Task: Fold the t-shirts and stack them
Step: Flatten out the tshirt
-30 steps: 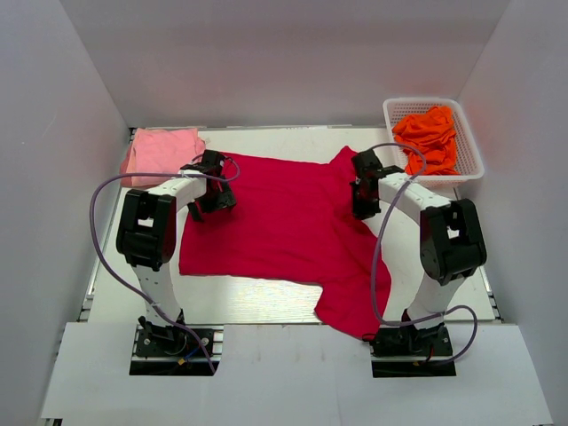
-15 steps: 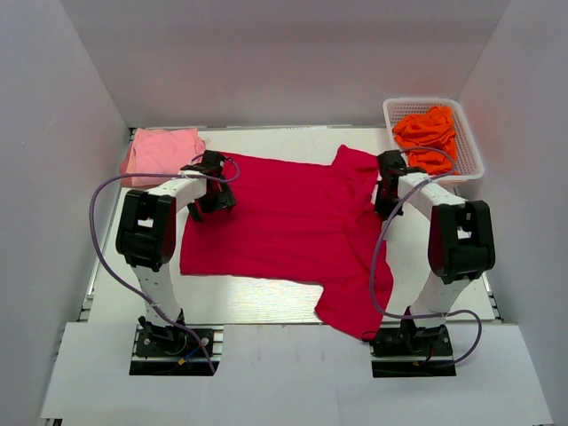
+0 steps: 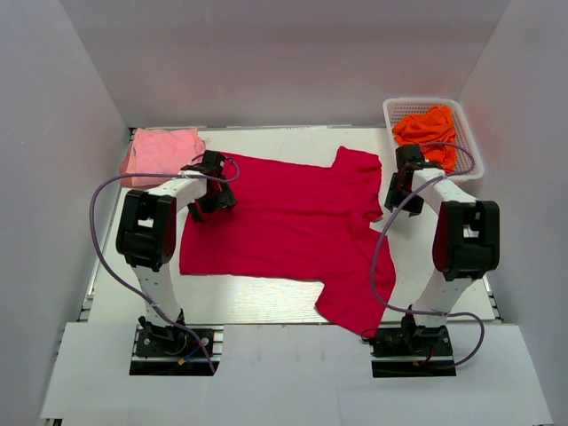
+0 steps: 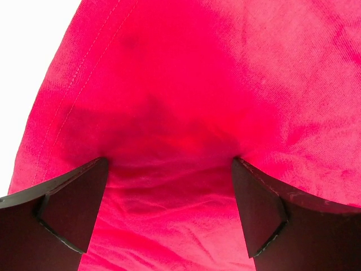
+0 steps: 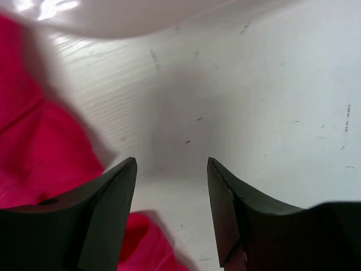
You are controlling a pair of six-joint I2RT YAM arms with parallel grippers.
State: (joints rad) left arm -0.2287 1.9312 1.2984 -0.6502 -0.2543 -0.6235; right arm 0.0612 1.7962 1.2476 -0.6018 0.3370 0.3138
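A large crimson t-shirt lies spread flat over the middle of the table, one sleeve pointing to the back right and a corner hanging near the front edge. My left gripper stands wide open at the shirt's left edge, its fingertips resting on the red cloth. My right gripper is open just right of the sleeve, over bare table, with the red cloth beside its left finger. A folded pink t-shirt lies at the back left. Orange t-shirts are heaped in a basket.
The white mesh basket stands at the back right corner, close behind my right gripper. White walls enclose the table on three sides. Purple cables loop from both arms.
My right gripper moved to the right, drawing the sleeve outward, then let go and opened beside it. The left arm has not moved.
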